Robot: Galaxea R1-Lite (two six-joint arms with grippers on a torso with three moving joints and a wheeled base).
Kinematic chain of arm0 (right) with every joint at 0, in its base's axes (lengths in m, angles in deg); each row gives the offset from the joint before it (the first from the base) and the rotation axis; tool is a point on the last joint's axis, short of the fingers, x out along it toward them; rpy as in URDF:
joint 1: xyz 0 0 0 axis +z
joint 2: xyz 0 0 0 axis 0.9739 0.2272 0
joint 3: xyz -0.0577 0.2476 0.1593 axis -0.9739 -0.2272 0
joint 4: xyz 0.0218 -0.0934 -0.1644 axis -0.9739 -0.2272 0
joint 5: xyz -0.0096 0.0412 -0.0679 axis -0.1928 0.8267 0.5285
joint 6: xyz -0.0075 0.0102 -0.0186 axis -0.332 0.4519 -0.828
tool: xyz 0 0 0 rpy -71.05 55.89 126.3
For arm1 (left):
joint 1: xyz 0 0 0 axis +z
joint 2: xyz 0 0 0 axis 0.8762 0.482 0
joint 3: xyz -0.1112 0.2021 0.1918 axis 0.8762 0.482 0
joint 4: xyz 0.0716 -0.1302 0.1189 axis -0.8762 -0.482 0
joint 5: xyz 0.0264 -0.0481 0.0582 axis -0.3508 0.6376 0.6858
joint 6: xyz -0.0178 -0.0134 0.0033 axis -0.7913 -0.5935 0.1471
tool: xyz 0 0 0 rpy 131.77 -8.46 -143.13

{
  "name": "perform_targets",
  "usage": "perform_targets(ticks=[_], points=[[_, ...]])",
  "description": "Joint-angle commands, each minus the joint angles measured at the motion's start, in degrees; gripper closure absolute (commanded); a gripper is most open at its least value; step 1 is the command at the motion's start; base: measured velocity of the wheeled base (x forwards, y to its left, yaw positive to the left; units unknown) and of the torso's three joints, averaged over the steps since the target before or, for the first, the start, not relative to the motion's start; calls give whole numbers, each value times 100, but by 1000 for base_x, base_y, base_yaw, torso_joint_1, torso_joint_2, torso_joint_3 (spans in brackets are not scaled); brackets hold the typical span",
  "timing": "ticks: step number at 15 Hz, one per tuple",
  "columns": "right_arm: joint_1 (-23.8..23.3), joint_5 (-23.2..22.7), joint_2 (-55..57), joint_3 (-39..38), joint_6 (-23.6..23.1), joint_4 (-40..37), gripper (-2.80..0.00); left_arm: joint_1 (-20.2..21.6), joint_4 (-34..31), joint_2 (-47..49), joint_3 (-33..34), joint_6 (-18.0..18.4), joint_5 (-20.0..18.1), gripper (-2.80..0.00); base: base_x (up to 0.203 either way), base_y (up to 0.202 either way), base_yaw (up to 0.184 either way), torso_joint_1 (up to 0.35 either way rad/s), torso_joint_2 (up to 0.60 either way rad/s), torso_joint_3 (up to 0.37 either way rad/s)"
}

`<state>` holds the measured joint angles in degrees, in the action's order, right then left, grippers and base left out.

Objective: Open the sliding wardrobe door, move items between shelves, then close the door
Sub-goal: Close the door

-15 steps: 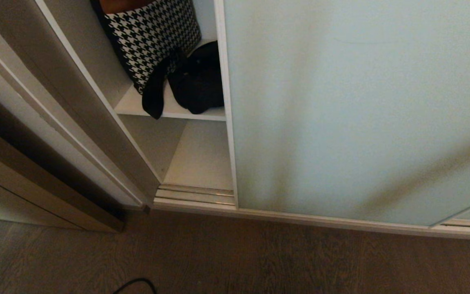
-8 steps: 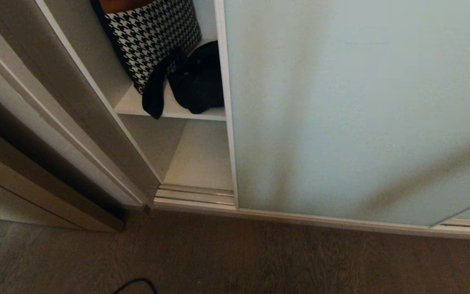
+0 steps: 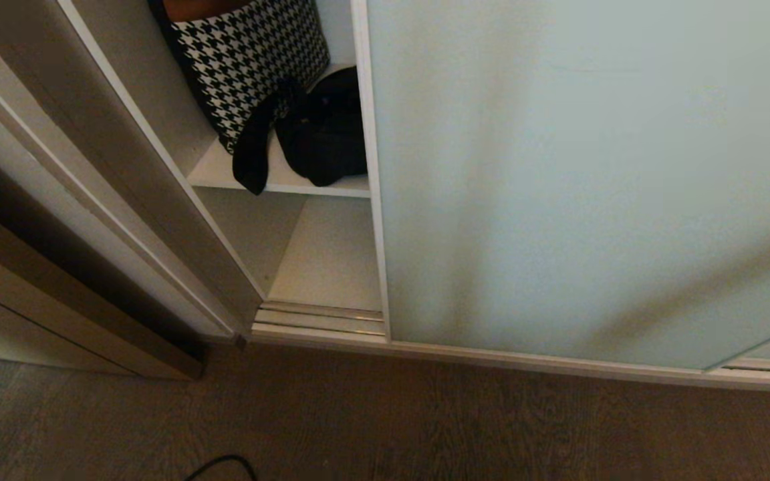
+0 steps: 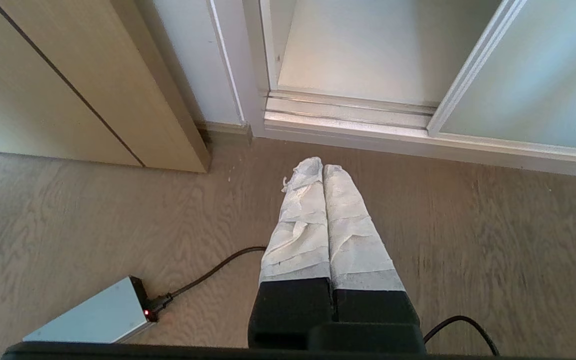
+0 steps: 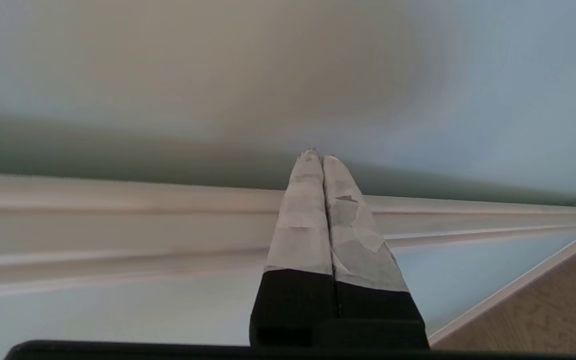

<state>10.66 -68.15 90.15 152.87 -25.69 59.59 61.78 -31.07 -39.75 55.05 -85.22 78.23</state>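
Sliding wardrobe door [image 3: 579, 180], a frosted blue-green glass panel, is seen covering most of the wardrobe, with a narrow gap left open beside its cream frame. Just beside that frame, a black fabric bag [image 3: 325, 133] is shown on the upper shelf [image 3: 278, 182], its strap draped over the shelf's edge, against a houndstooth cushion [image 3: 251, 60]. The right claw [image 5: 318, 157], pressed together, is pictured close to the door's glass; the left claw [image 4: 315, 167], also pressed together, is held above the wooden floor [image 4: 493, 240].
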Motion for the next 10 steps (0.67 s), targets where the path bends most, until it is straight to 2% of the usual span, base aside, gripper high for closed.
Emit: perform_targets(ticks=[1, 10], points=[[94, -32, 166, -6, 25, 14, 0, 2, 2, 9, 0, 0, -6, 0, 0, 0, 0, 0, 0, 0], [334, -32, 354, 22, -2, 22, 0, 2, 2, 9, 0, 0, -5, 0, 0, 0, 0, 0, 0, 0]])
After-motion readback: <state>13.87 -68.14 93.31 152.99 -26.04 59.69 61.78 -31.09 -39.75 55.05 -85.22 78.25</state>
